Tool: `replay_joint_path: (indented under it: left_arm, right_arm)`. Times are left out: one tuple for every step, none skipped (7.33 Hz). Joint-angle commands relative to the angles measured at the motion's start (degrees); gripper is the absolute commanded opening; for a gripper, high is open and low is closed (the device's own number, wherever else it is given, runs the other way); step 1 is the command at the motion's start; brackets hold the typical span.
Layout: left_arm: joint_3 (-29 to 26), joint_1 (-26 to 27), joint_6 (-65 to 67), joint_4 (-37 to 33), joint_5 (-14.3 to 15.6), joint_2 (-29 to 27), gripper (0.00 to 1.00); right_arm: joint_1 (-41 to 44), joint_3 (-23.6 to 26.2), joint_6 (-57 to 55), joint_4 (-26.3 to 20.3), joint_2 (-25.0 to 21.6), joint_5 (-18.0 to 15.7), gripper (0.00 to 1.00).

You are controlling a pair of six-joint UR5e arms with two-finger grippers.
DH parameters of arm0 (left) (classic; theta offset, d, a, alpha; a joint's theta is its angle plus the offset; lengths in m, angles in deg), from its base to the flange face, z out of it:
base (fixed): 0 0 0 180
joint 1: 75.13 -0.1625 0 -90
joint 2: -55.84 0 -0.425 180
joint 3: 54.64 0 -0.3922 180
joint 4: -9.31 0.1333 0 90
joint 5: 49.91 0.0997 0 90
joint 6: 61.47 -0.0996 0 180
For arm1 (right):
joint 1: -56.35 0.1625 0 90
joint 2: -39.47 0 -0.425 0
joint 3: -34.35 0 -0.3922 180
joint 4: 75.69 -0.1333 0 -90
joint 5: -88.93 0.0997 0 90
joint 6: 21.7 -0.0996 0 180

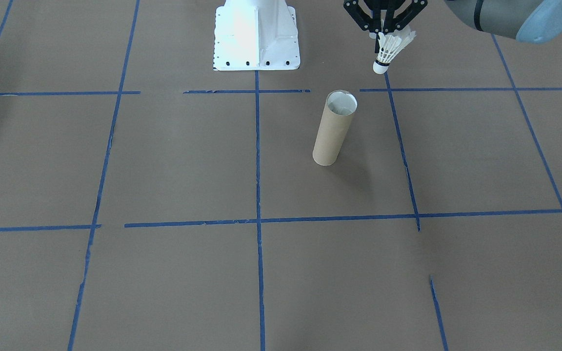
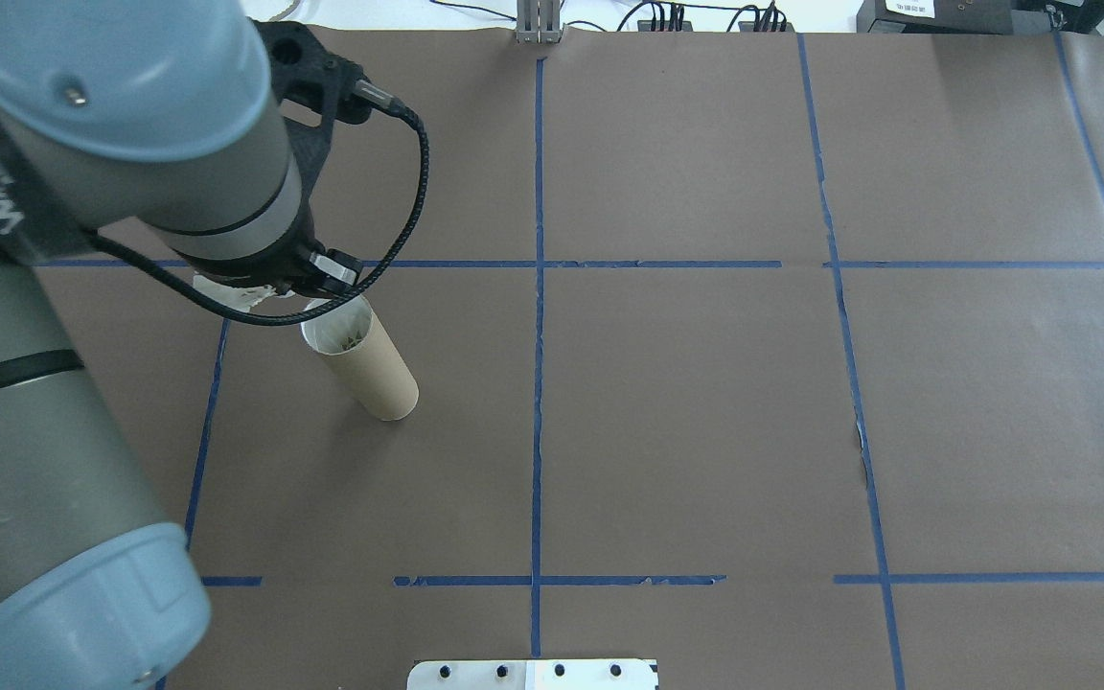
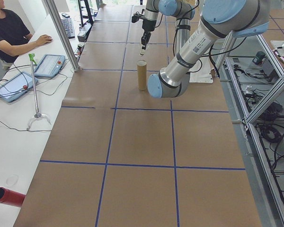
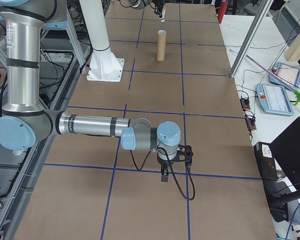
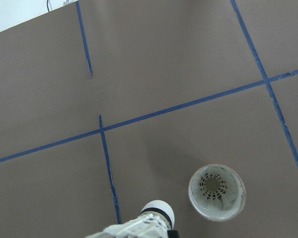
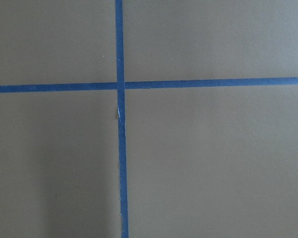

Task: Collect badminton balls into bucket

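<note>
We see the left pincer (image 1: 385,30), top cut off, gripping the shuttlecock (image 1: 389,50) above the tube (image 1: 333,129); right pincer's state we cannot tell.

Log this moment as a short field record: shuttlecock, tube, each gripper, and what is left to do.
shuttlecock: held in the air, cork tip down, feathers in the left gripper
tube: upright on the table, open top, something that looks like a shuttlecock already inside at the bottom
left gripper: shut on the shuttlecock, beside the tube's mouth, not yet over it
right gripper: far from the tube, near the table; open or shut cannot be told
remaining: move over the mouth, then release
</note>
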Motion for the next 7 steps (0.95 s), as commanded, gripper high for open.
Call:
replay_joint_path:
  left_arm:
    - [-6.53, -0.31, -5.34, 0.32, -0.02, -3.12, 0.0]
    - [-8.29, -0.31, -6.05, 0.23, -0.02, -3.4, 0.0]
    - [-9.18, -0.31, -7.8, 0.14, -0.02, -3.4, 0.0]
    - [-9.97, -0.48, -9.04, 0.05, 0.06, -3.4, 0.0]
    - [-10.42, -0.48, -9.66, -0.21, 0.15, -3.14, 0.0]
    - [-11.73, -0.48, -11.58, -0.3, -0.02, -3.14, 0.0]
    - [-11.57, -0.48, -12.82, -0.3, -0.11, -3.05, 0.0]
  right_arm:
    - [0.0, 0.0, 0.0, 0.0, 0.0, 0.0, 1.0]
    - [0.0, 0.0, 0.0, 0.0, 0.0, 0.0, 1.0]
    - [0.0, 0.0, 0.0, 0.0, 0.0, 0.0, 1.0]
    - [0.0, 0.0, 0.0, 0.0, 0.0, 0.0, 1.0]
    - [0.0, 0.0, 0.0, 0.0, 0.0, 0.0, 1.0]
    - [0.0, 0.0, 0.0, 0.0, 0.0, 0.0, 1.0]
    - [0.0, 0.0, 0.0, 0.0, 0.0, 0.0, 1.0]
